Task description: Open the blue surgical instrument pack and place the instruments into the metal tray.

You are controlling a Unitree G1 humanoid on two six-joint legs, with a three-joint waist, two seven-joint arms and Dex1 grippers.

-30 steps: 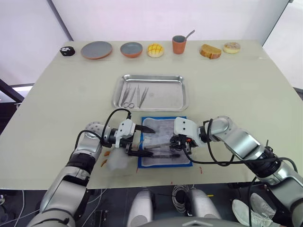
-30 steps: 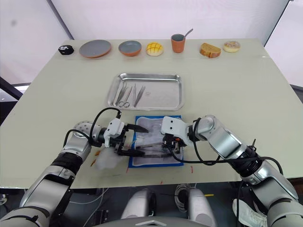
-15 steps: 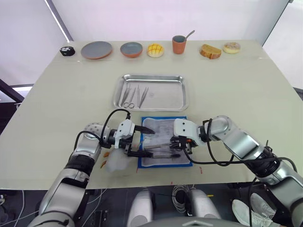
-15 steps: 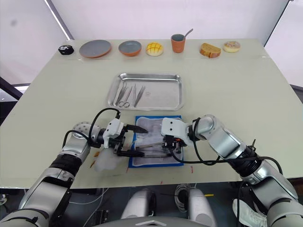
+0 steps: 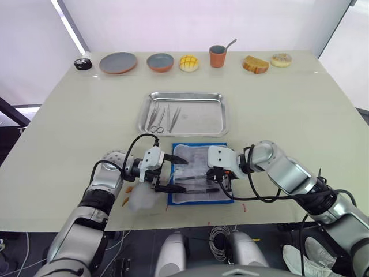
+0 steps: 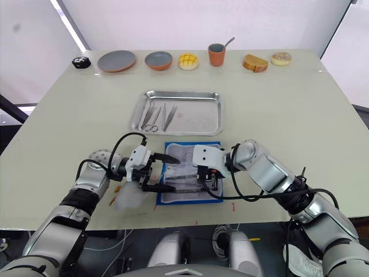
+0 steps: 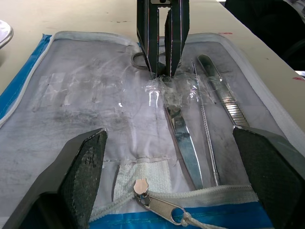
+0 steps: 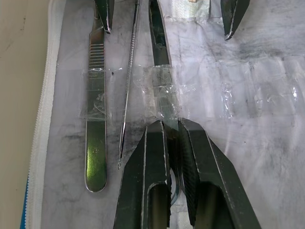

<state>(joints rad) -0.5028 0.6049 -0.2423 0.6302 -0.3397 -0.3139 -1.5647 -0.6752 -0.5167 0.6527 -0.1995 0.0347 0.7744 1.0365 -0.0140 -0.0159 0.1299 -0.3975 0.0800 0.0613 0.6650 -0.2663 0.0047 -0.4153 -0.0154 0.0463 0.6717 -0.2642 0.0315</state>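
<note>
With the blue surgical instrument pack unzipped before the metal tray holding four instruments, our right gripper pinches a fifth, our left gripper gapes empty, two more wait.

Both arms reach inward, forearms low, so the two grippers face each other. The left gripper has its two black fingers spread wide. The right gripper has its fingers nearly together — only a thin gap between the tips, pinched on an instrument. Black cables loop out from both wrists.
</note>
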